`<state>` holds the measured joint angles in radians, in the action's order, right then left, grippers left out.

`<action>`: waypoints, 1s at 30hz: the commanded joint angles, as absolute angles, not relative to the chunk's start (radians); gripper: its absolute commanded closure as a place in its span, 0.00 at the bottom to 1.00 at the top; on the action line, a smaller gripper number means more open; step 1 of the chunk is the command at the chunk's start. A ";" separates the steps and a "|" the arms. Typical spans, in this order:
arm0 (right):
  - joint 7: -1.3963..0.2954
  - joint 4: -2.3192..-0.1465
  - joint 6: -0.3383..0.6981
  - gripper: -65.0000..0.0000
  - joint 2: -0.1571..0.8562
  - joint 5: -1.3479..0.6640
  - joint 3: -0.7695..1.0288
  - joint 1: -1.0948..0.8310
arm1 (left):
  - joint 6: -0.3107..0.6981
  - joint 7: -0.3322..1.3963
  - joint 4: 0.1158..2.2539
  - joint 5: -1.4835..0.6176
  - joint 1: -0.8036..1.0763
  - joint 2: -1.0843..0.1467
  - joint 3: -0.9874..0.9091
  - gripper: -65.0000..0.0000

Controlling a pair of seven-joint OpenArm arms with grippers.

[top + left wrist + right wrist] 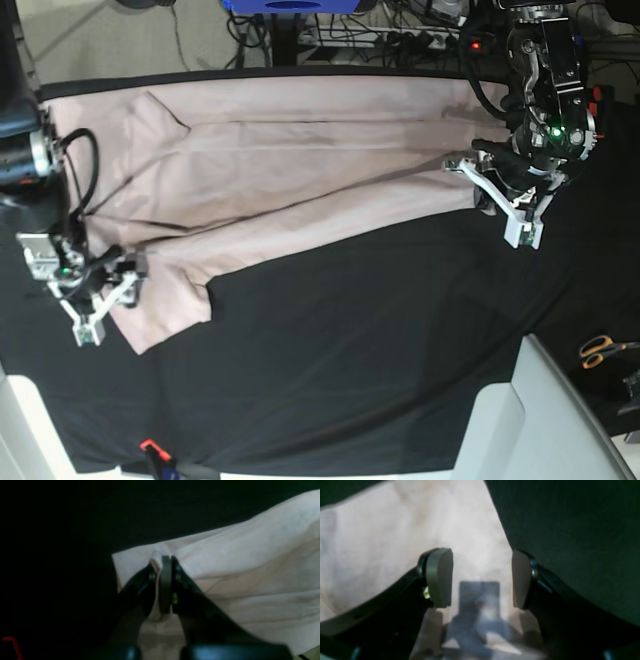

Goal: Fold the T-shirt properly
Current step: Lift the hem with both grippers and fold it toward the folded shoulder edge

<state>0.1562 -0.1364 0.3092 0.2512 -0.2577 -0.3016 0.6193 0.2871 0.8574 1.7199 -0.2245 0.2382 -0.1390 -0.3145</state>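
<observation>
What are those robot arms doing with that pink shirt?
Two robot arms are working on a pale pink T-shirt spread over a black table cloth. The left gripper has its jaws pinched shut on a fold at one edge of the shirt. The right gripper sits over the opposite edge with its jaws open, holding nothing. The shirt lies mostly flat with a few creases, so the folding looks barely begun.
</observation>
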 commanded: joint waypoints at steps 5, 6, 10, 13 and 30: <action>0.143 -0.147 0.323 0.45 0.251 -0.252 -0.305 0.644 | 0.286 0.843 1.736 -0.229 0.234 -0.147 -0.318 1.00; 0.143 -0.147 0.323 0.47 0.251 -0.252 -0.305 0.644 | 0.286 0.843 1.736 -0.228 0.234 -0.147 -0.318 1.00; 0.143 -0.148 0.323 0.92 0.254 -0.252 -0.305 0.647 | 0.286 0.843 1.736 -0.228 0.228 -0.147 -0.320 1.00; 0.143 -0.156 0.323 0.97 0.257 -0.252 -0.303 0.648 | 0.286 0.843 1.736 -0.228 0.223 -0.147 -0.318 1.00; -0.071 -0.562 0.321 1.00 0.311 -0.252 -0.243 0.541 | 0.286 0.849 1.735 -0.226 0.120 -0.199 -0.311 1.00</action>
<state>-0.1116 -0.5457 0.3206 0.2905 -0.2398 -0.2501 0.5018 0.2874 0.8608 1.7191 -0.2249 0.1291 -0.1864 -0.3073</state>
